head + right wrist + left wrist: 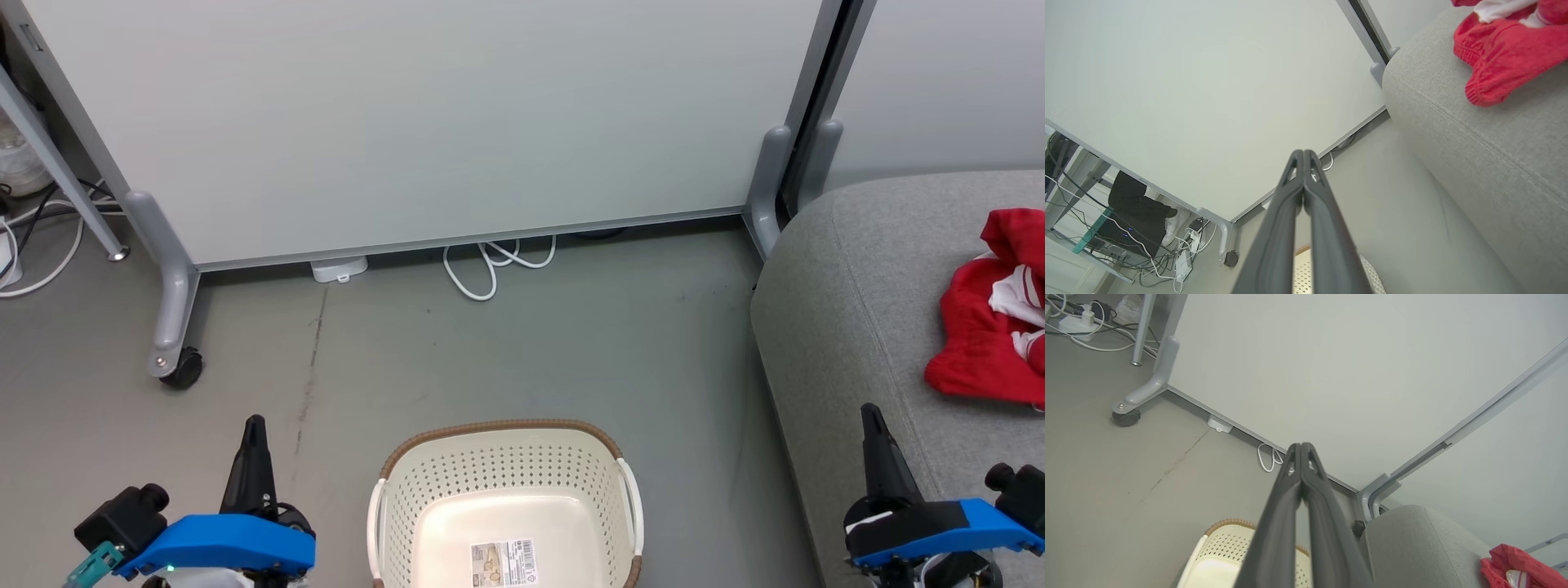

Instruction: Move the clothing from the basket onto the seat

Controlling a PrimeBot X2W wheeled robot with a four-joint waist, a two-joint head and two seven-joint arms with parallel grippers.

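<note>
The red clothing (988,327) with white trim lies bunched on the grey seat (857,294) at the right; it also shows as clothing (1515,571) and clothing (1502,53) in the wrist views. The cream basket (506,457) stands on the floor at bottom centre, holding nothing but a barcode sticker (504,562). My left gripper (254,425) is shut, left of the basket, with nothing held. My right gripper (870,412) is shut over the seat's front edge, short of the clothing. Both pairs of fingers meet at the tips: gripper (1301,447), gripper (1303,153).
A pale wheeled partition (424,122) closes off the far side, with a caster (181,367) at the left and a white cable (490,265) under it. Cables and a plug strip (1077,322) lie at the far left. Grey floor (571,343) lies between partition and basket.
</note>
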